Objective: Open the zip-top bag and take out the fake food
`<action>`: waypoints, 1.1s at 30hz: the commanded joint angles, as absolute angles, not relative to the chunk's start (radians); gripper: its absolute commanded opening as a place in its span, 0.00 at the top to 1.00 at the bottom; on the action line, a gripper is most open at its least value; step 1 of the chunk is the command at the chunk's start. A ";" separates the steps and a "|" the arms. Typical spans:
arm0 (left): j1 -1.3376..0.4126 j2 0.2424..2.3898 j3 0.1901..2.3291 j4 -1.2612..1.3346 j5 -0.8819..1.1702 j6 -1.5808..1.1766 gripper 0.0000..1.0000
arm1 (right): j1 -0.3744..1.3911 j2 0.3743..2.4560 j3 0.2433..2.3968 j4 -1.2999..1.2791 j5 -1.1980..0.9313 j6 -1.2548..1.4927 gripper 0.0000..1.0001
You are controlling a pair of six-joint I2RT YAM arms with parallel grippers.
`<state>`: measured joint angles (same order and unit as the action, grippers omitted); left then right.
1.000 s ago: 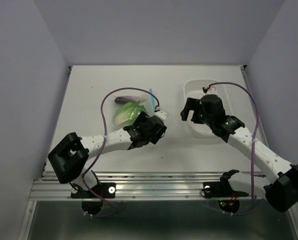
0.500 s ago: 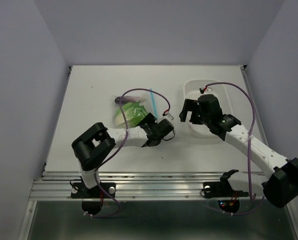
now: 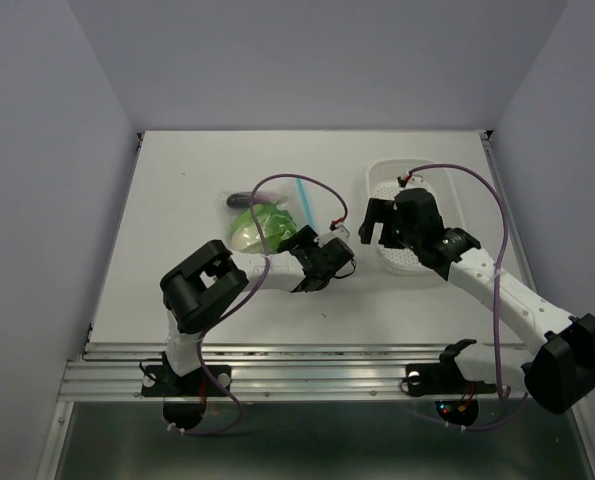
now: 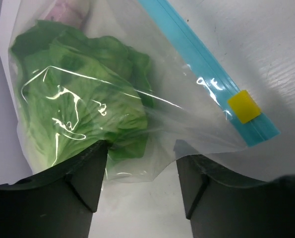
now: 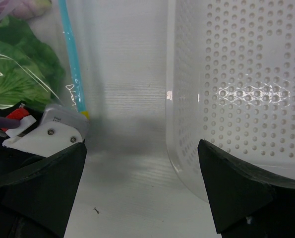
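Note:
The zip-top bag (image 3: 272,212) lies left of the table's middle, its teal zip strip (image 3: 305,204) on the right side. Inside are the green cabbage piece (image 3: 249,228) and the dark purple piece (image 3: 241,198). My left gripper (image 3: 299,245) is open at the bag's near right corner. In the left wrist view the bag (image 4: 182,124) drapes over only the right fingertip of that gripper (image 4: 140,168); the cabbage (image 4: 88,109), the zip strip (image 4: 197,64) and a yellow slider (image 4: 244,106) show. My right gripper (image 3: 375,220) (image 5: 142,183) is open and empty between bag and basket.
A white perforated basket (image 3: 449,188) stands at the right, partly under my right arm; its wall (image 5: 236,74) fills the right of the right wrist view. The left wrist's white housing (image 5: 48,131) sits close to the right gripper's left finger.
The left arm has folded, its elbow swinging right and toward the table, and its gripper has come down at the bag's near corner. The right gripper has barely moved.

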<state>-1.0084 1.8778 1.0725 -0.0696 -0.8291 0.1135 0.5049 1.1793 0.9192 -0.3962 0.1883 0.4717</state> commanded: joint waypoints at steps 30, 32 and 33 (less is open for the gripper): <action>-0.992 1.441 0.855 0.235 -0.939 0.012 1.00 | 0.500 1.166 0.956 -0.367 0.063 0.472 0.00; -0.992 1.416 0.841 0.242 -0.910 0.008 1.00 | 0.500 1.170 0.960 -0.365 0.043 0.477 0.00; -0.991 1.405 0.827 0.244 -0.902 0.006 1.00 | 0.500 1.172 0.960 -0.362 0.032 0.479 0.00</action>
